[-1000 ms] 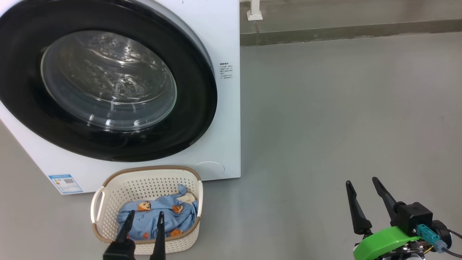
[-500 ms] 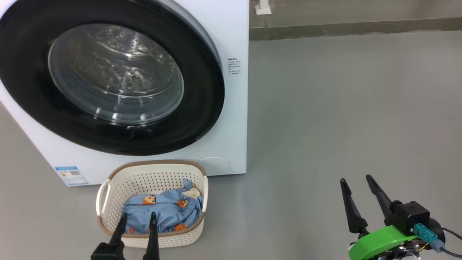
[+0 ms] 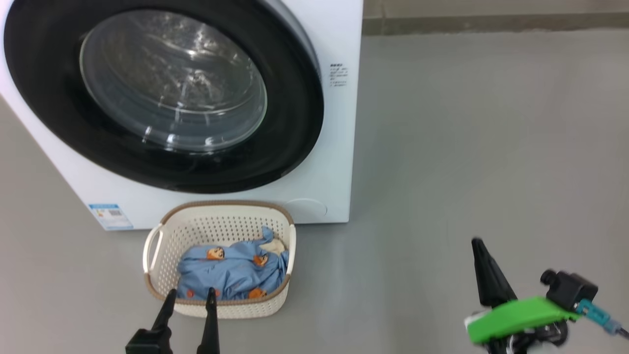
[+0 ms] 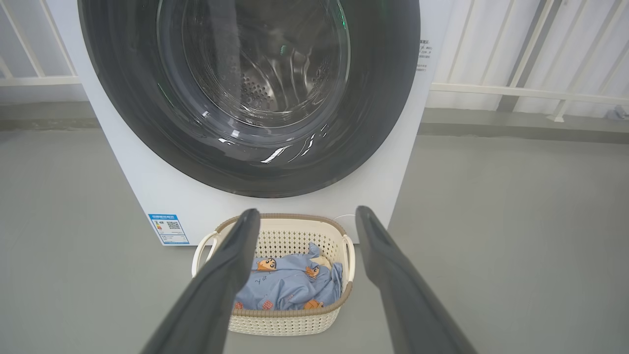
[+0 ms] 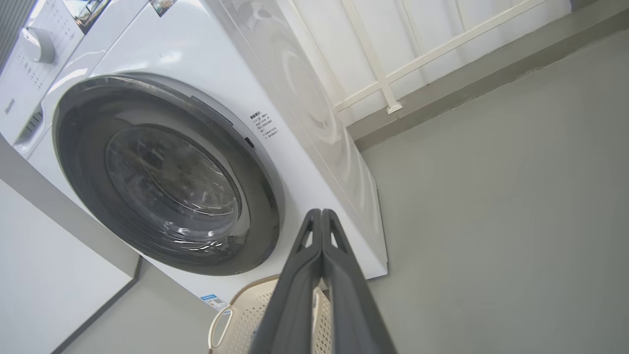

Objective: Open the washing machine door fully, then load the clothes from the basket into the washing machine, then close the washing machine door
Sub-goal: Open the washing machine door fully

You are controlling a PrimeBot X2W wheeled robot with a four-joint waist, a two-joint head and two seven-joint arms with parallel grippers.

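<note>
The white washing machine stands at the upper left, its round black-rimmed door slightly ajar, standing off the front. On the floor just before it sits the cream basket holding the light-blue clothes. My left gripper hovers open at the basket's near rim, and in the left wrist view its fingers frame the basket and clothes. My right gripper is shut over bare floor at the lower right, far from the machine. In the right wrist view its fingertips press together, pointing toward the door.
Grey floor stretches open to the right of the machine. A low kerb runs along the far edge. White railing stands behind it. A blue label marks the machine's lower left corner.
My right gripper has closed from open to shut. The head camera has tilted and shifted, sliding the machine and basket to the right in its view.
</note>
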